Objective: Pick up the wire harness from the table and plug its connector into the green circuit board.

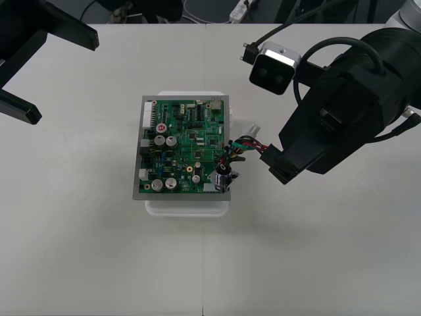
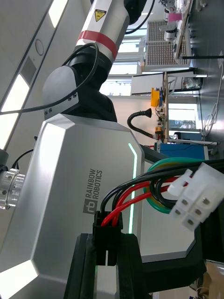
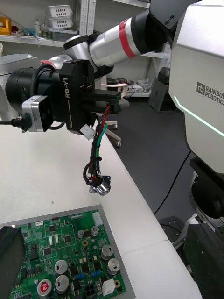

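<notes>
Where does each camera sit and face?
Front view: overhead, looking steeply down on the table and green circuit board; left hand open at its side, right hand beside the board.
Right wrist view: on the right arm, looking past its own fingers, shut on the black plug.
Left wrist view: on the left arm, facing the right hand and the board.
All share the wire harness.

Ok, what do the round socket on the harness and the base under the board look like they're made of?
The socket, hanging from the harness held by the right gripper: likely bare metal, silvery and shiny, with glints on its flange. The base under the green circuit board: probably white plastic, smooth and matte; the look alone cannot settle it.
</notes>
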